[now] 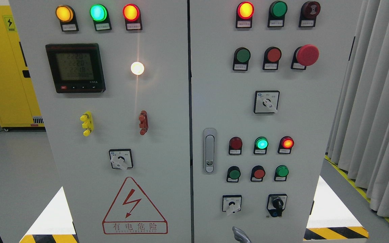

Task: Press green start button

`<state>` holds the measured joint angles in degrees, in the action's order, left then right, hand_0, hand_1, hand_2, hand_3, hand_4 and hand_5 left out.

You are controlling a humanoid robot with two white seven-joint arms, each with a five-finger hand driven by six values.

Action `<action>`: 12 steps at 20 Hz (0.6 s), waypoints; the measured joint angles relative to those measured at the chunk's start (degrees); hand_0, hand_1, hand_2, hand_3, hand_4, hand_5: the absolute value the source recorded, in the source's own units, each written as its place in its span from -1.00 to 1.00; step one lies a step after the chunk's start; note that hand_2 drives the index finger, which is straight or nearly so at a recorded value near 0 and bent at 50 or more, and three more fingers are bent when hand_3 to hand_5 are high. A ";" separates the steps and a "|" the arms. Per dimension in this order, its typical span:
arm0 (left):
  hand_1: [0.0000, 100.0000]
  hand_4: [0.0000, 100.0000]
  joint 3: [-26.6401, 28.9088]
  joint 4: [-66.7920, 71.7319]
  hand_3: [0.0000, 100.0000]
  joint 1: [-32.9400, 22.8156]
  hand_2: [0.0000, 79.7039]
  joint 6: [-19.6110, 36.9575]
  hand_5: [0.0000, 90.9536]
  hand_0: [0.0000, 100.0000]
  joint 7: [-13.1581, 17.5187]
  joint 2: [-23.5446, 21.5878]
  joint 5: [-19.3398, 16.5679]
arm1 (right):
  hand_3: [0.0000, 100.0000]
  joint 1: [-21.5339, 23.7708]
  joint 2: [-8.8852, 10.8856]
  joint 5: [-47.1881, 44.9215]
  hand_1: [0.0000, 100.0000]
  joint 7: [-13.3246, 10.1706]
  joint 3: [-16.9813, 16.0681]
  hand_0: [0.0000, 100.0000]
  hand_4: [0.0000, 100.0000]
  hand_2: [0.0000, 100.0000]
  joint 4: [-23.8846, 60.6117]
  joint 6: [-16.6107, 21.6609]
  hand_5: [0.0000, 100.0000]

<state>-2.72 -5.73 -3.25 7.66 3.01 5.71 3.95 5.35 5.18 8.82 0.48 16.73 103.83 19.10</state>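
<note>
A grey control cabinet fills the view. Its right door carries a dark green push button in the upper row, beside a red button and a big red mushroom stop button. Lower down are another green button, a red button and a brighter green one. Only the grey tip of my right hand shows at the bottom edge, below the lower buttons and apart from them. My left hand is out of view.
Lit lamps: amber, green, red, red, green. There are rotary switches, a door latch and a meter. A yellow cabinet stands at the left, curtains at the right.
</note>
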 measured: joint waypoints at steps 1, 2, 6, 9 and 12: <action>0.11 -1.00 0.00 0.00 -1.00 0.00 -1.00 0.00 -1.00 -0.76 0.00 0.00 0.00 | -0.75 0.00 0.00 0.01 0.55 0.00 0.00 0.34 -0.63 -1.00 -0.02 0.00 -0.74; 0.11 -1.00 0.00 0.00 -1.00 0.00 -1.00 0.00 -1.00 -0.76 0.00 0.00 0.00 | -0.75 0.00 0.00 0.02 0.55 0.00 0.01 0.34 -0.63 -1.00 -0.03 0.01 -0.74; 0.11 -1.00 0.00 0.00 -1.00 0.00 -1.00 0.00 -1.00 -0.76 0.00 0.00 0.00 | -0.74 0.01 0.00 0.08 0.55 -0.04 0.02 0.34 -0.62 -1.00 -0.08 0.01 -0.74; 0.11 -1.00 0.00 0.00 -1.00 0.00 -1.00 0.00 -1.00 -0.76 0.00 0.00 0.00 | -0.73 -0.01 0.00 0.24 0.55 -0.15 0.00 0.34 -0.61 -1.00 -0.10 0.01 -0.73; 0.11 -1.00 0.00 0.00 -1.00 0.00 -1.00 0.00 -1.00 -0.76 0.00 0.00 0.00 | -0.69 -0.27 0.00 0.72 0.56 -0.16 -0.15 0.20 -0.56 -1.00 0.01 0.01 -0.70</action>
<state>-2.72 -5.73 -3.25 7.66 3.01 5.71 3.95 5.08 5.19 9.54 0.32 16.58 103.84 19.11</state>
